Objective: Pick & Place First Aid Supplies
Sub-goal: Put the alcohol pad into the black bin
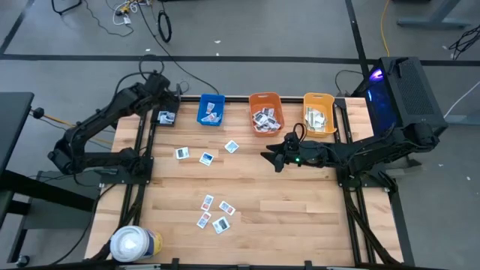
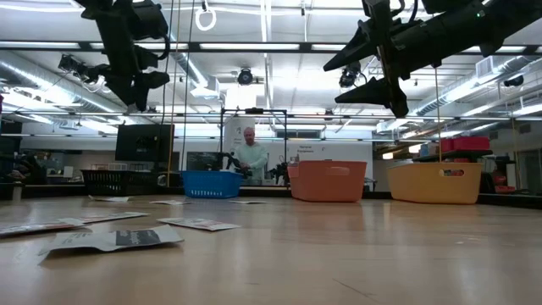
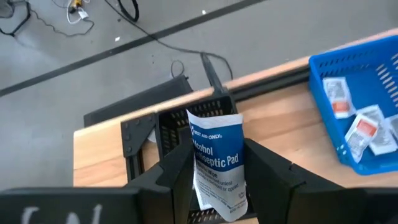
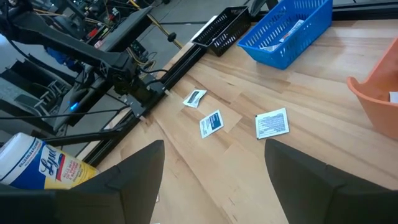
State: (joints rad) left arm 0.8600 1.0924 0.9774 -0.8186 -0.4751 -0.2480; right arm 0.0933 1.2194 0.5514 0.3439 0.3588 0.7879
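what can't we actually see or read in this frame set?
- Black bin, left wrist view: contents hidden behind the alcohol pad packet held in the left gripper.
- Orange bin and yellow bin, high view: packets too small to read or count.
- Blue bin, low view: walls hide its contents.
- Loose packets, high view: print too small.
- Right gripper, open over bare table: right wrist view cuts off the arm behind it.

I see a blue-and-white printed packet [image 3: 216, 163] between my left dark fingers [image 3: 177, 180], a blue bin [image 3: 360, 99] beside, and a pale wood-grain bench [image 3: 99, 152] below.
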